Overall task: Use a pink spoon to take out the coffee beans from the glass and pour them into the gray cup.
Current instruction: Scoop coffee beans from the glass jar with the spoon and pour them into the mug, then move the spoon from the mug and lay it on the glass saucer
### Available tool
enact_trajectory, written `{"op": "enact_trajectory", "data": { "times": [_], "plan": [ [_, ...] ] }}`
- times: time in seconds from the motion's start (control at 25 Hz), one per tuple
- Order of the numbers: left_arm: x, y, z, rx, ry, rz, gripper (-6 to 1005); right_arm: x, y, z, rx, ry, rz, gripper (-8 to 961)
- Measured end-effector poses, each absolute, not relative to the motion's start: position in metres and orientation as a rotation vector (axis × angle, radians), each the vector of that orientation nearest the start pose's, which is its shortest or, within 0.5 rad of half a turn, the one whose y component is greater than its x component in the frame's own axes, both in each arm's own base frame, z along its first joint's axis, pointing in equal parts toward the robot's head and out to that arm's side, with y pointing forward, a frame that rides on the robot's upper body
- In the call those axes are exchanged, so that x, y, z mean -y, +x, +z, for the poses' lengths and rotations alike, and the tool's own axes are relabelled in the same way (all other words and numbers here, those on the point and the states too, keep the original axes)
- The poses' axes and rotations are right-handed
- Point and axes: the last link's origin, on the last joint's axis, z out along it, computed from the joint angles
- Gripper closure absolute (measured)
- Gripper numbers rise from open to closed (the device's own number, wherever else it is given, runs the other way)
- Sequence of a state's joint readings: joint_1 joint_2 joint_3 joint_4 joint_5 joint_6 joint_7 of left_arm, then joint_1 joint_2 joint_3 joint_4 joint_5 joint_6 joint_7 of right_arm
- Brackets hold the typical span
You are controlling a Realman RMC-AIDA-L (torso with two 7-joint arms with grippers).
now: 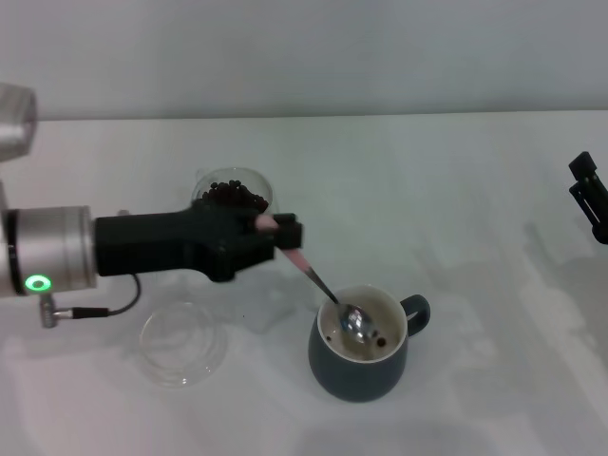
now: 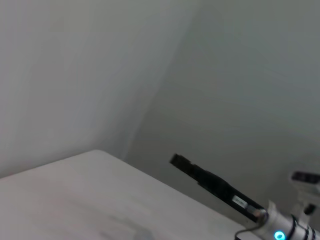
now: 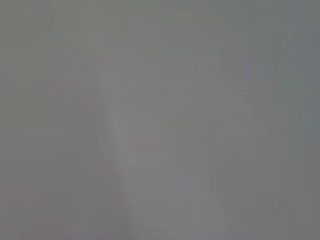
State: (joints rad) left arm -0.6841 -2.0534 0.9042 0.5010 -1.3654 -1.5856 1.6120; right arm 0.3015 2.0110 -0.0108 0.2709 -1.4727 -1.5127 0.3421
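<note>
Few beans so far: you've got maybe 3 or 4 coffee beans (image 1: 382,340) sitting in the gray cup (image 1: 364,346) at lower centre of the head view, rest still piled in the glass (image 1: 234,195) at upper left-centre, just behind the arm. Left gripper (image 1: 278,232) is clamped on the pink spoon (image 1: 323,282) by its handle end, spoon slanting down-right w/ the metal bowl inside the cup mouth, looks like the tipping step. Risks from here, judging only: grip is far out on a slim handle, so the spoon could twist or slip in the pads when you rotate or lift; bowl is close to the cup wall, so a sideways pull-out could catch the rim and nudge or tip the cup. Swinging back toward the glass, the arm body passes right next to it and could knock it, spilling beans. Clear lid-like dish (image 1: 182,342) at lower left is near the return path too. Right gripper (image 1: 593,197) is parked at the right edge, can't tell if it's apart or together. Wrist views show nothing of the task items.
</note>
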Motion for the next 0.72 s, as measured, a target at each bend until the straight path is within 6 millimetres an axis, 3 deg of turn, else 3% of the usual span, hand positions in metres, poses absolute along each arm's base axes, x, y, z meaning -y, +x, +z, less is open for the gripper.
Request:
{"op": "enact_trajectory", "data": {
  "times": [0.16,0.36,0.48,0.72],
  "plan": [
    [-0.347,-0.19,-0.027,0.626,-2.9,-0.955,868,-0.254,0.347,-0.002,-0.686,-1.479,0.979,93],
    [-0.346,-0.2,-0.009,0.672,-2.739,-1.116,869,-0.252,0.348,-0.001,-0.689,-1.475,0.974,93],
    [-0.339,-0.22,0.012,0.744,-2.552,-1.25,869,-0.252,0.348,-0.001,-0.688,-1.475,0.973,93],
    [-0.301,-0.292,0.054,1.044,-2.076,-1.426,870,-0.256,0.348,0.001,-0.679,-1.47,0.973,93]
  ]
}}
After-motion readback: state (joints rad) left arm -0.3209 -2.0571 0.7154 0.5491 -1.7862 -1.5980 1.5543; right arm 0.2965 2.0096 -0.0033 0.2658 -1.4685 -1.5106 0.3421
